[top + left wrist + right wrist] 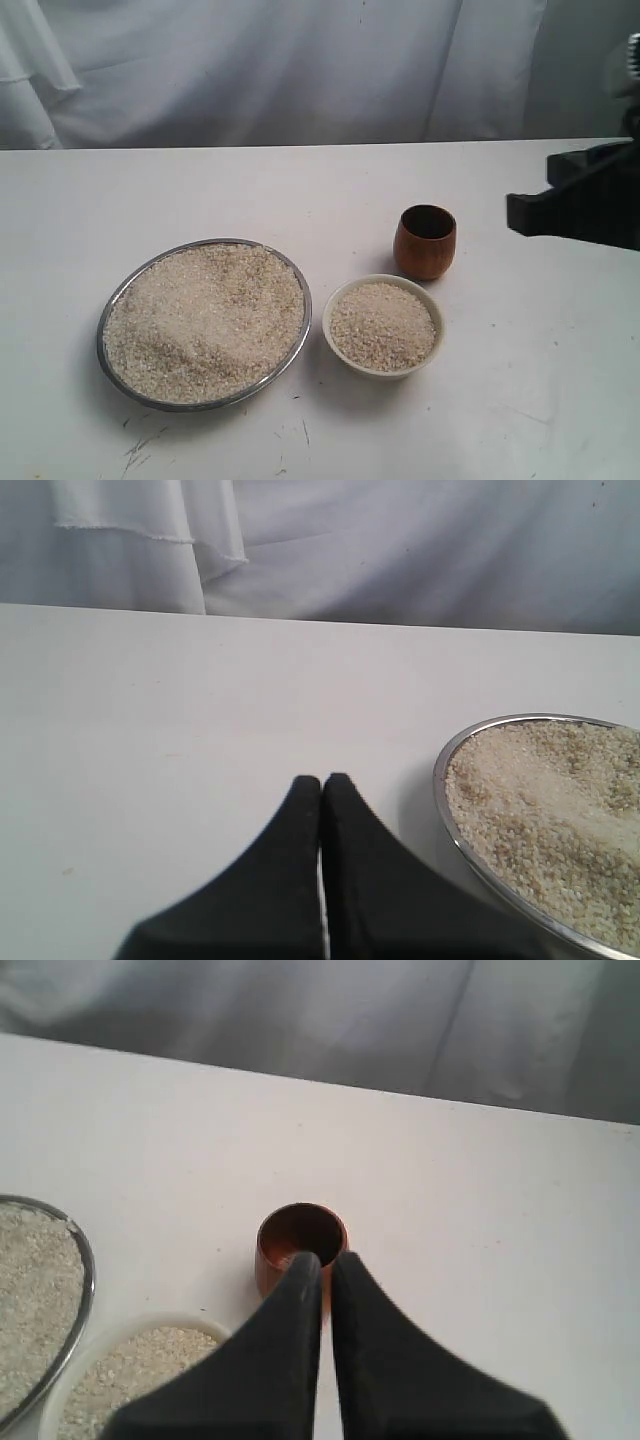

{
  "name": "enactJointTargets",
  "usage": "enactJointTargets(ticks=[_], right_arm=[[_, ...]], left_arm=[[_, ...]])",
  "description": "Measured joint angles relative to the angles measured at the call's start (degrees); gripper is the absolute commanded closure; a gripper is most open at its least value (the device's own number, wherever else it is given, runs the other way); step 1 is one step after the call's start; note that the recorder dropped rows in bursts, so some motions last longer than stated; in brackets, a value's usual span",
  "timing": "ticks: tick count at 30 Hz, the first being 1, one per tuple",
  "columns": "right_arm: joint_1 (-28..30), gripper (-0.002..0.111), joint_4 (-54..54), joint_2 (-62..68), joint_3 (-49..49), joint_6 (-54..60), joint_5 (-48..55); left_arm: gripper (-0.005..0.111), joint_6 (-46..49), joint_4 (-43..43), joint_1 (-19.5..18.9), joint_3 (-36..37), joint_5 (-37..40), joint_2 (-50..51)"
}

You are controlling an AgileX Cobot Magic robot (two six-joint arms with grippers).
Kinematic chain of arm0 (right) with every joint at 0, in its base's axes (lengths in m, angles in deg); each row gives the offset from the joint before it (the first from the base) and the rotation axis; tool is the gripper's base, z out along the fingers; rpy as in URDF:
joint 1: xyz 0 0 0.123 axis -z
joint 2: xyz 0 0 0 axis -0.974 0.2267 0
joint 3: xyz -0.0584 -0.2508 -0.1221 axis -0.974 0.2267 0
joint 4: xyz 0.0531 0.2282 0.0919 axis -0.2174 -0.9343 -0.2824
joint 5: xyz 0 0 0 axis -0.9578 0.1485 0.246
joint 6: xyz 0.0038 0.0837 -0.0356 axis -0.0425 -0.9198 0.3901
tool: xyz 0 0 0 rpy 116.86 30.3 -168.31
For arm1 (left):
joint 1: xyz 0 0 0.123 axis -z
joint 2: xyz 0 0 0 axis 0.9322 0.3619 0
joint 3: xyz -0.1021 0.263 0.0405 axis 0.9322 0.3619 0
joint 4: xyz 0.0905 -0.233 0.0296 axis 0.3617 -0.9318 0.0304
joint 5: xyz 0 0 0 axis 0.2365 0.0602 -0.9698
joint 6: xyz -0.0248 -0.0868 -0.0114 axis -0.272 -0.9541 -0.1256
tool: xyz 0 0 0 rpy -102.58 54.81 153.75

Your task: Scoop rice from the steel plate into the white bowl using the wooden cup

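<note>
The steel plate (104, 322) lies on the white worktop (480, 400) toward the left of the exterior view. It is filled almost to its thin rim with rice (205, 320), heaped a little higher at the back than at the front. Just to its right, with a narrow strip of worktop between, sits the white bowl (331, 340), also holding a level bed of rice nearly up to its thick rim. The wooden cup (424, 243) stands upright close behind the bowl and slightly to its right, mouth up and dark inside. A pale cloth (300, 70) hangs behind the worktop.

The right arm (590, 195) comes in from the right edge of the exterior view, raised above the worktop and well apart from the cup. In the right wrist view its two black fingers (275, 1360) point toward the cup (300, 1245) – the jaws are pressed together with only a hairline between them, pinching nothing.

The left arm appears only in its own wrist view, where its fingers (280, 880) hover well above bare worktop just beside the plate's rim (440, 780) – its jaws are likewise pressed together and hold nothing.
</note>
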State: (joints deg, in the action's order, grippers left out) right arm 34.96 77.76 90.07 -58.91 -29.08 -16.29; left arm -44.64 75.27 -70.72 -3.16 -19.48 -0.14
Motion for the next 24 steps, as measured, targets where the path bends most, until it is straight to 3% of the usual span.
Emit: enactJointTargets(ticks=[6,12,24], right_arm=[[0.00,0.104,1.41,-12.70,1.98,-4.62,1.52],[0.76,0.104,1.54,-14.85,2.54,-3.79,5.19],[23.93,0.104,1.76,-39.05,20.16,-3.94,-12.95]], left_arm=[[0.107,0.00,0.00,0.00,0.00,0.00,0.00],[0.107,0.00,0.00,0.00,0.00,0.00,0.00],[0.107,0.00,0.00,0.00,0.00,0.00,0.00]])
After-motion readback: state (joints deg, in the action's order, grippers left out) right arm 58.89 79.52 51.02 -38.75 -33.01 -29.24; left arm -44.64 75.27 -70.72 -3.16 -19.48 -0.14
